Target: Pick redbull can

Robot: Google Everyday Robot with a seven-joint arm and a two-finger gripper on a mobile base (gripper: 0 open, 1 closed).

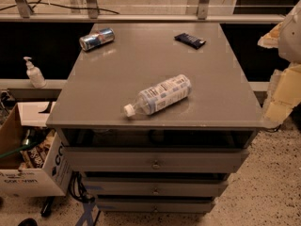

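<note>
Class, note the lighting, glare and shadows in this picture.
Camera view: dim, warm light; soft glare on the table by the bottle and redbull can; deep shadow under the top; the gripper, at the right edge, is brightest.

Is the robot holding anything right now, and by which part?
Nothing visibly: the gripper hangs right of the cabinet, while the redbull can lies untouched at its far left.

I log: bench (141, 62), smooth grey top, satin sheen; redbull can (97, 38), glossy metal, shiny ends; bottle (160, 95), clear plastic, printed label, white cap; wrapper (190, 40), dark glossy film; box (28, 178), matt cardboard; gripper (282, 91), right edge beside the bench, matt cream casing.
</note>
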